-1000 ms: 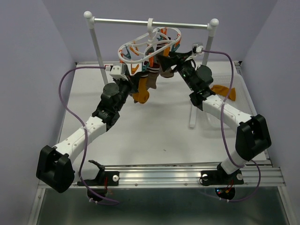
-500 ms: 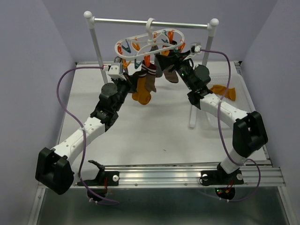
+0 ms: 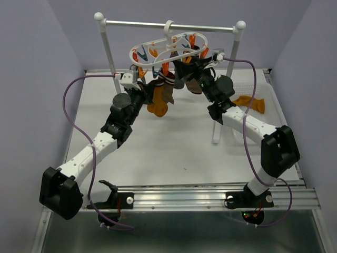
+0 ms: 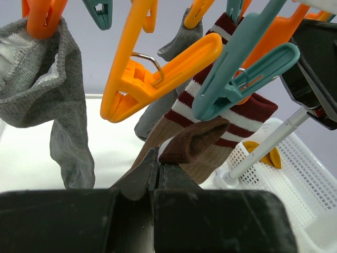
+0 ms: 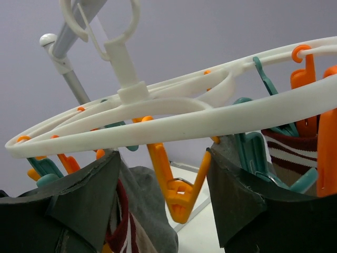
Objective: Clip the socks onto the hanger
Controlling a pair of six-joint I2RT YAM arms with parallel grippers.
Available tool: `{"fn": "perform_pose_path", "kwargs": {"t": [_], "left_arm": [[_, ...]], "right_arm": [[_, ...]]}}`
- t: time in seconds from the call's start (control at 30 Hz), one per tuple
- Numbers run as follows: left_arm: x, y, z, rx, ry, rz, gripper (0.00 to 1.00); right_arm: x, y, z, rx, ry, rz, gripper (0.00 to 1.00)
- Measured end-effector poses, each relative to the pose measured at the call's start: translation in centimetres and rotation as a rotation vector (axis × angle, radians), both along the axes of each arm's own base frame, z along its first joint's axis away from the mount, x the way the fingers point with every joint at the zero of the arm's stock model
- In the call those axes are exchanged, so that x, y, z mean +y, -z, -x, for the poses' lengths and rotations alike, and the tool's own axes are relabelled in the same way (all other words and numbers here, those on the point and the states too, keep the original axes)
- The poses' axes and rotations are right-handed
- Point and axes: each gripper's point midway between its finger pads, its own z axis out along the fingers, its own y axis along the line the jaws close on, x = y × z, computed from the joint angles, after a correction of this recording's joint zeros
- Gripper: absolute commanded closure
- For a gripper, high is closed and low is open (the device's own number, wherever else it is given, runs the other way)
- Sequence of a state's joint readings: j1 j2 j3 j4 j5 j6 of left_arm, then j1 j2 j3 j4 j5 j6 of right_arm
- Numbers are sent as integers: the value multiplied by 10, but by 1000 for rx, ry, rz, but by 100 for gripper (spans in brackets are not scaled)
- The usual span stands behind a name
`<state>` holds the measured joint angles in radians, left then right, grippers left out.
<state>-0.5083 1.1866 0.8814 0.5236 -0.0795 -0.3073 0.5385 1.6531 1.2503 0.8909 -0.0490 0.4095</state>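
Overhead, the hanger (image 3: 169, 46) hooks onto the crossbar of the white rack (image 3: 137, 23), and both arms crowd it from below, so open room lies only on its near side, over the bare white table (image 3: 158, 153) between lilac walls (image 3: 31, 79). Under the hanger the socks (image 3: 159, 103) hang clipped; the left claw (image 4: 158, 163) is clenched with a mustard sock's dark brown cuff (image 4: 192, 142) at its tips, pinched or not I cannot tell, while the right claw (image 5: 162, 163) stands released, fingers spread either side of an orange clip (image 5: 176, 192). Right of the hanger, a white mesh basket (image 3: 273, 103) holds a mustard sock (image 3: 247, 101).
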Motion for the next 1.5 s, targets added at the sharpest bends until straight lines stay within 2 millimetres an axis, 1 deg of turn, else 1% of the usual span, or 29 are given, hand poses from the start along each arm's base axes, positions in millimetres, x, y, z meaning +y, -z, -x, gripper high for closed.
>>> {"fn": "perform_pose_path", "kwargs": {"t": [0.07, 0.2, 0.43, 0.6, 0.63, 0.7, 0.73, 0.83, 1.17, 1.23, 1.3, 1.33, 1.5], "left_arm": [[0, 0, 0, 1, 0, 1, 100], [0, 0, 0, 2, 1, 1, 100], [0, 0, 0, 3, 1, 4, 100], [0, 0, 0, 4, 1, 4, 100], [0, 0, 0, 4, 1, 4, 100], [0, 1, 0, 5, 1, 4, 100], [0, 1, 0, 6, 1, 4, 100], [0, 1, 0, 7, 1, 3, 100], [0, 1, 0, 9, 2, 6, 100], [0, 2, 0, 9, 2, 6, 100], [-1, 2, 0, 10, 2, 5, 100], [-1, 2, 0, 10, 2, 5, 100], [-1, 3, -1, 12, 2, 4, 100]], "right_arm": [[1, 0, 1, -4, 16, 4, 33], [2, 0, 0, -3, 43, 4, 33], [-9, -1, -8, 15, 115, -19, 33], [-13, -5, -10, 17, 138, -29, 34], [-13, -5, -11, 19, 141, -28, 38], [-14, -4, -11, 21, 147, -27, 41], [-14, -4, -12, 23, 149, -25, 44], [-16, -5, -13, 26, 163, -24, 47], [-18, -2, -17, 33, 188, 8, 46], [-18, -2, -17, 32, 192, 16, 50], [-18, -1, -18, 33, 195, 25, 56], [-18, -1, -18, 32, 196, 28, 62], [-17, -2, -17, 23, 193, 41, 73]]}}
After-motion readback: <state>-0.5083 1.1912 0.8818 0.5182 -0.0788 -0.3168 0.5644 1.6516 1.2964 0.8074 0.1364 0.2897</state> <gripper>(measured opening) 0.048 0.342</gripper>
